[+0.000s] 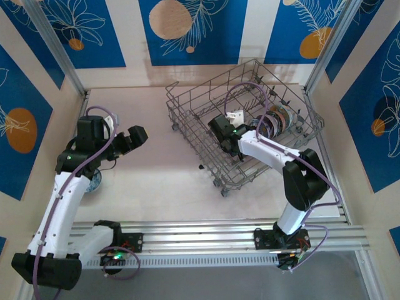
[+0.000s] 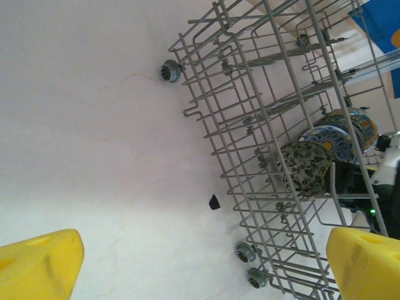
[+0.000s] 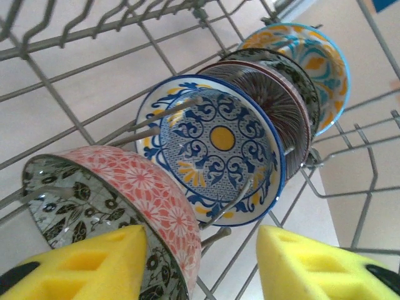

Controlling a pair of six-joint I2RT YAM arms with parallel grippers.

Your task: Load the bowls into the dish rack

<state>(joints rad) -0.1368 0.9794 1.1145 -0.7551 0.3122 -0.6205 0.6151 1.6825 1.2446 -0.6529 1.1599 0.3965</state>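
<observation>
The grey wire dish rack (image 1: 187, 103) stands at the back right of the table. Several bowls (image 1: 278, 120) stand on edge in a row between its tines. In the right wrist view the nearest is a pink-patterned bowl (image 3: 144, 187) with a leafy grey inside, then a blue-and-yellow bowl (image 3: 219, 144), a dark striped one (image 3: 284, 100) and an orange-and-teal one (image 3: 312, 56). My right gripper (image 3: 200, 265) is inside the rack and open: one finger is at the pink bowl's inside, the other well clear. My left gripper (image 1: 139, 134) hangs open over the bare table left of the rack. Another bowl (image 1: 95, 185) lies partly hidden under the left arm.
The rack's (image 2: 212, 125) wheels (image 2: 245, 251) rest on the white tabletop, and a small black fragment (image 2: 214, 201) lies beside them. Walls and aluminium posts close in the table on three sides. A rail runs along the near edge (image 1: 206, 234).
</observation>
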